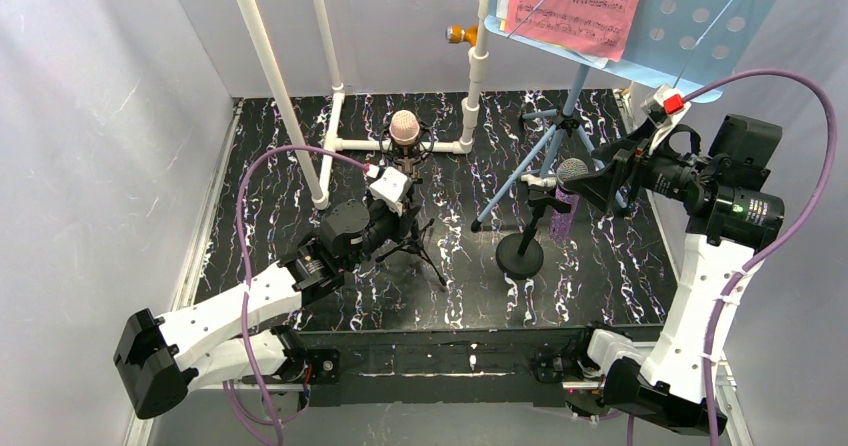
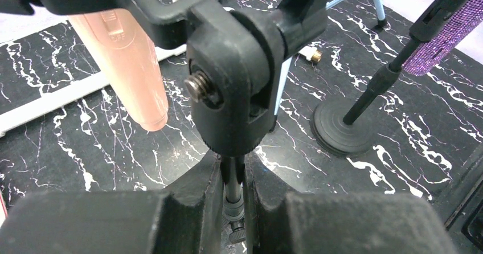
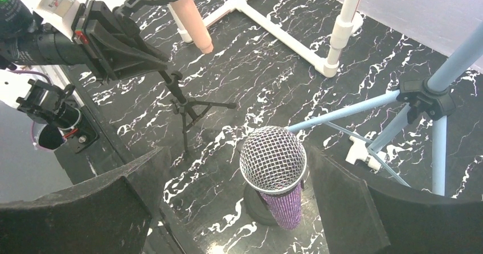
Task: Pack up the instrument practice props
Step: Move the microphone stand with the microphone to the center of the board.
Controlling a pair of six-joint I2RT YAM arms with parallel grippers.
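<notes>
Tabletop [image 1: 600, 286] of white-veined black marble, pale walls [image 1: 100, 116]

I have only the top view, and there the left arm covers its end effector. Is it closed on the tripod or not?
Observer: Yes. The left wrist view shows the left end effector shut on the tripod, at its thin stem.
Operator: And the right one, does it touch anything?
Observer: The right wrist view shows the right end effector wide open around the purple mic. There is a clear gap on the side toward the tripod; the other side is too close to judge.
</notes>
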